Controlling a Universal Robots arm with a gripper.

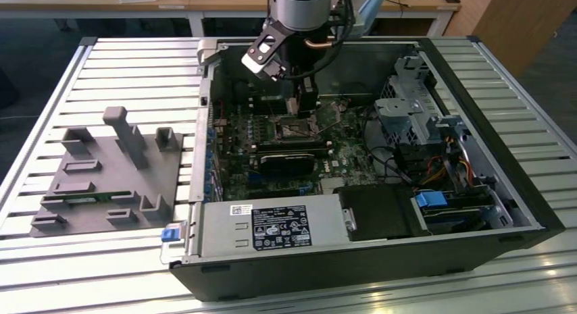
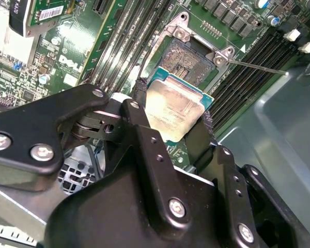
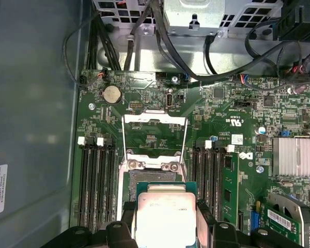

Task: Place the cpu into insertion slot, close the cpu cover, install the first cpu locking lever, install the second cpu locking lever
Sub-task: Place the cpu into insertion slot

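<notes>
Gripper: nearest the lens in both wrist views, the black gripper [image 2: 174, 102] filled the foreground with its bolted links; in the exterior view the gripper [image 1: 307, 101] hung inside the open computer case [image 1: 505, 213], above the middle of the board.
Fingers: clenched on the cpu, one black finger [image 2: 139, 95] against each of two opposite edges.
Cpu: the square chip [image 3: 165, 212], dull silver top up, sat flat between the fingers over the near edge of the insertion slot; it was not seated in the slot.
Insertion slot: the dark square socket [image 2: 188, 54] lay on the green board, its contact field mostly uncovered, with silvery screw brackets at its corners; in the first wrist view the cpu hid part of it.
Cpu cover: the thin silvery frame [image 3: 154, 118] was swung open, away from the slot, on the side opposite the gripper.
Locking lever: a thin metal rod [image 2: 258, 67] reached out from one socket corner across the memory slots, unlatched.
Memory slots: long black rows [image 3: 95, 181] flanked the socket on both sides.
Coin battery: a round cell [image 3: 111, 94] sat on the board beyond the cover.
Arm: the silver-grey arm [image 1: 302, 10] came down from above into the case.
Tray: a grey moulded holder [image 1: 108, 172] lay at the exterior view's left, well apart from the case.
Table: a slatted metal top [image 1: 135, 64] carried both tray and case.
</notes>
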